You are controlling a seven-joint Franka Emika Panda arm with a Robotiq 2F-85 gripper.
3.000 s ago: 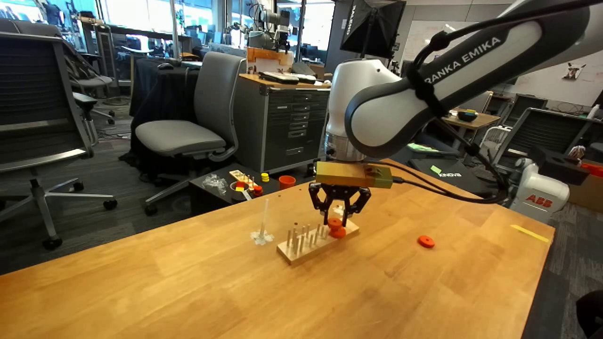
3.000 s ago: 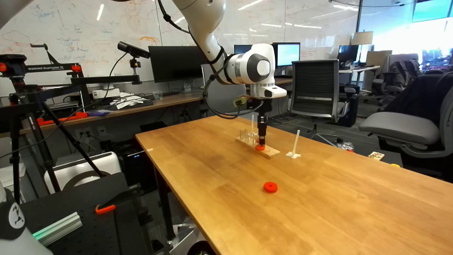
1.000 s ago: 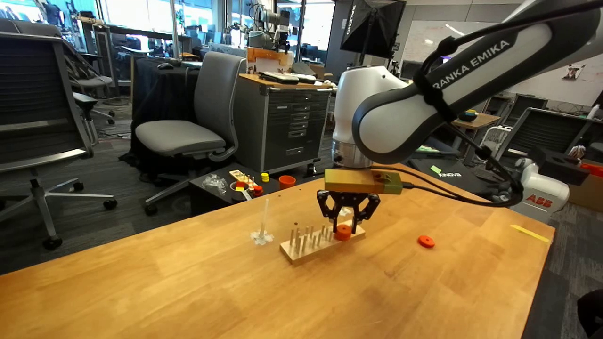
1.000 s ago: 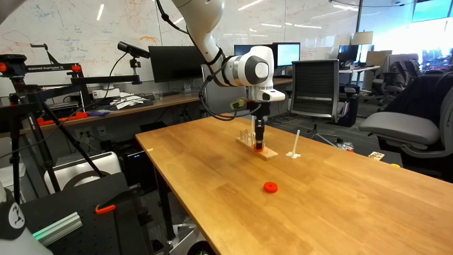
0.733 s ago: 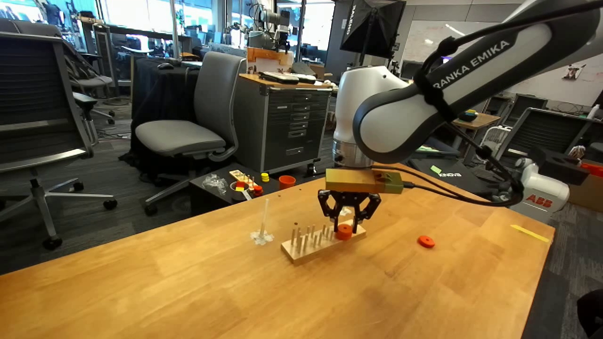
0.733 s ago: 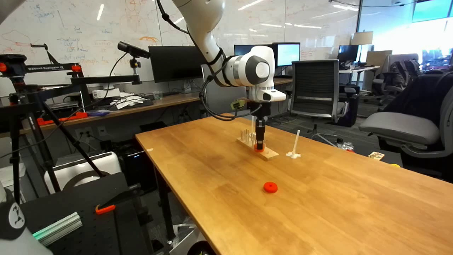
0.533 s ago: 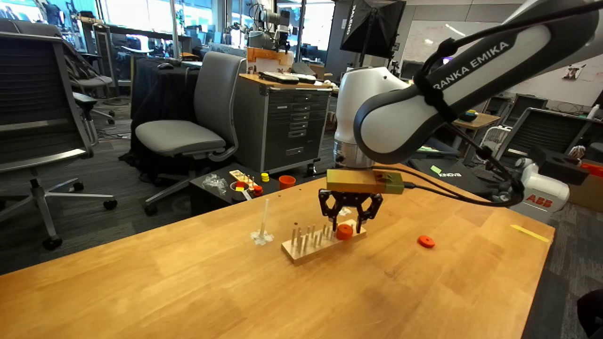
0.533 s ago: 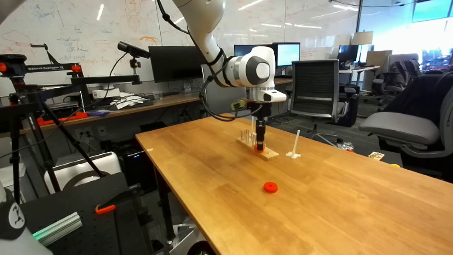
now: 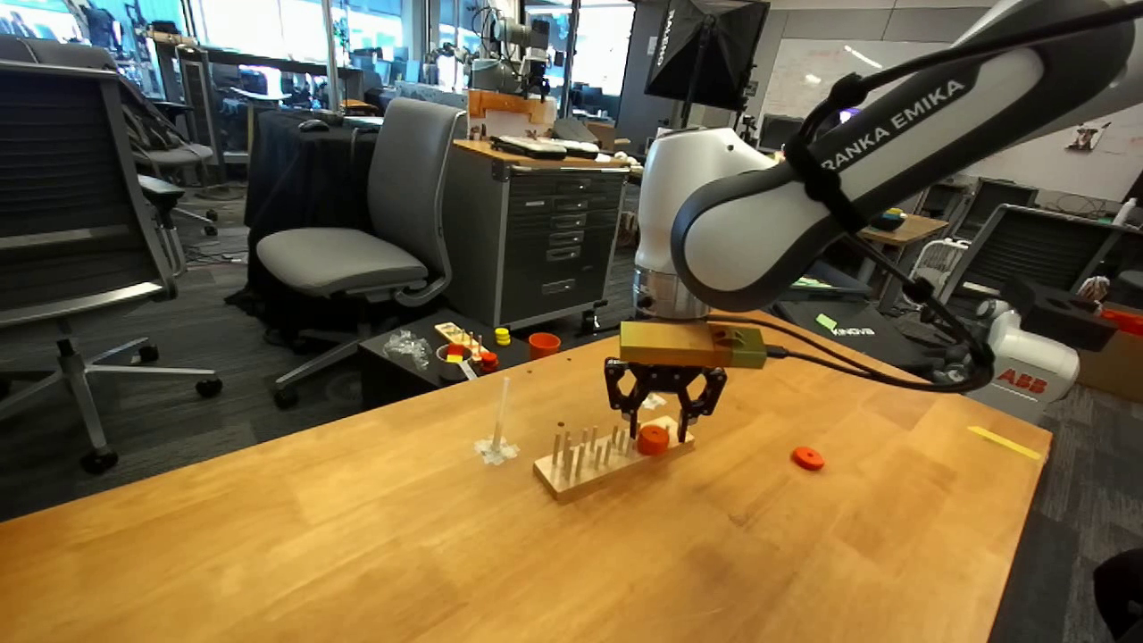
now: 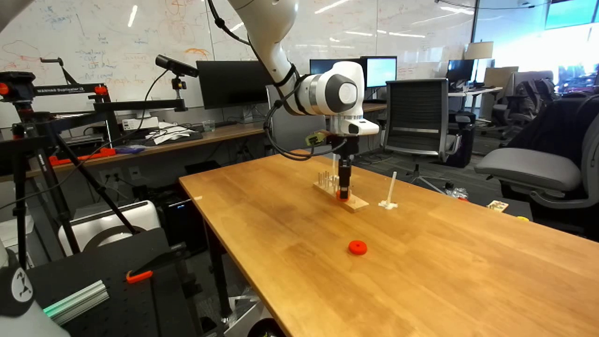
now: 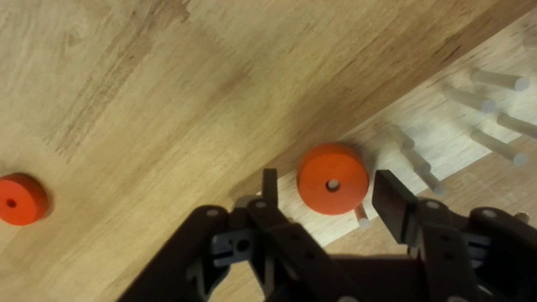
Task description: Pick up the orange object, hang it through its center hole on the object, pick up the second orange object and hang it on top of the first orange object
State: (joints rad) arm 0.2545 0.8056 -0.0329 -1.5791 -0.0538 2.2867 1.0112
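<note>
An orange disc with a center hole [image 9: 653,440] sits on the wooden peg board [image 9: 616,471], and a peg tip shows inside its hole in the wrist view [image 11: 333,197]. It looks taller than a single disc, like two stacked, but I see no clear seam. My gripper [image 9: 658,438] is open, its fingers on either side of the orange piece, with a gap at both sides in the wrist view. A loose orange disc [image 9: 808,458] lies flat on the table; it also shows in the wrist view [image 11: 25,199].
Several bare pegs [image 9: 580,455] stand on the other end of the board. A thin upright rod [image 9: 502,411] is taped to the table [image 9: 357,554]. Another rod [image 10: 334,164] stands behind the board. A low side table holds an orange cup [image 9: 544,346].
Three seconds ago an orange disc was at the fingertips above the lower orange piece. It came down onto it, the board shifted slightly, and the fingers then spread apart.
</note>
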